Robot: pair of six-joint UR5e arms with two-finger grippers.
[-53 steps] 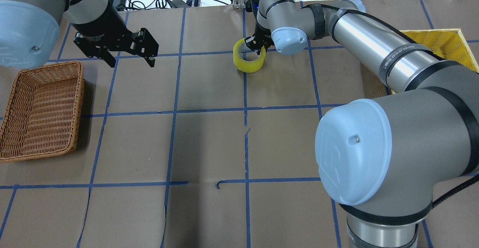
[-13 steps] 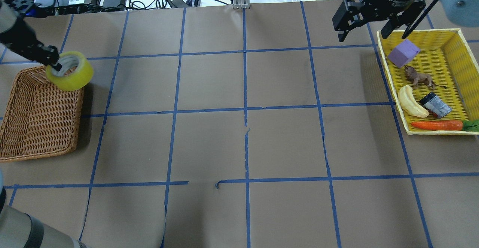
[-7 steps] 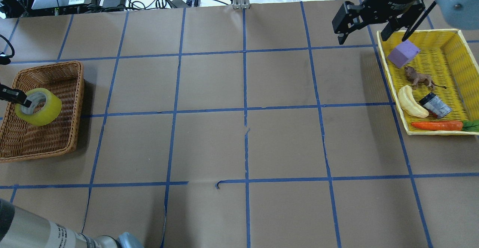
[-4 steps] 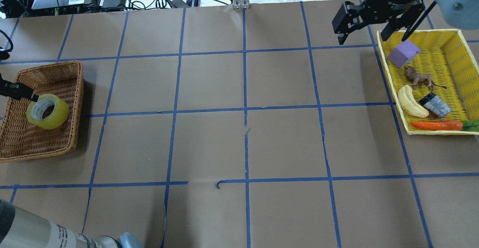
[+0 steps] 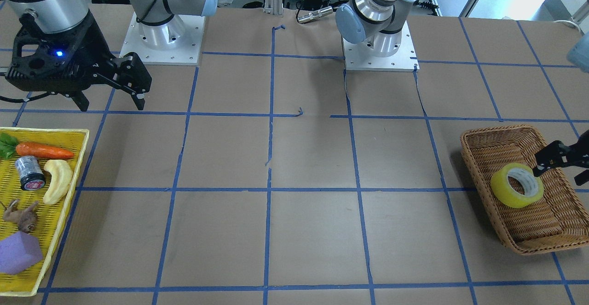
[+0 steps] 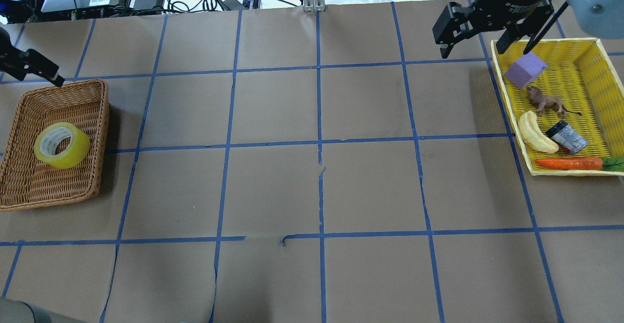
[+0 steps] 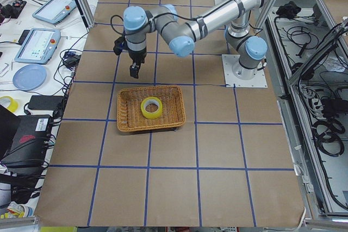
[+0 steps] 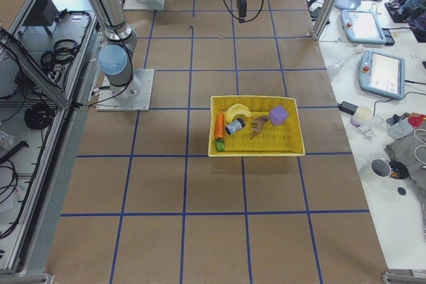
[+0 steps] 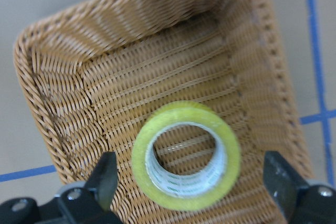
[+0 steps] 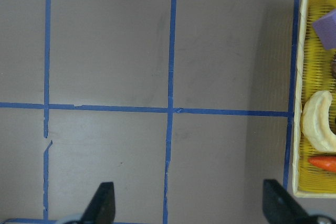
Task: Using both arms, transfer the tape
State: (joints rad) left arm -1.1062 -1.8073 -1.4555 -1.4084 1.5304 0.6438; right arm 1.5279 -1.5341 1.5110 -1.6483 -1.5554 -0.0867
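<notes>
The yellow-green tape (image 6: 62, 145) lies flat inside the brown wicker basket (image 6: 104, 118) at the table's left end. It also shows in the front view (image 5: 516, 186) and in the left wrist view (image 9: 186, 156). My left gripper (image 5: 559, 174) is open and empty. It hovers above the basket's far side, clear of the tape, with both fingers (image 9: 103, 182) spread to either side of the roll in the wrist view. My right gripper (image 6: 475, 50) is open and empty, hovering over bare table next to the yellow tray (image 6: 498, 77).
The yellow tray holds a purple block (image 6: 525, 69), a brown animal toy (image 6: 543, 102), a pale banana toy (image 6: 534, 133), a small black jar (image 6: 566, 137) and a carrot (image 6: 568, 163). Brown paper with blue tape lines covers the table. Cables and devices lie beyond the far edge.
My left gripper carried the tape over the wicker basket, let it go inside, then opened and rose away toward the far side. The right arm has risen and moved over beside the tray.
</notes>
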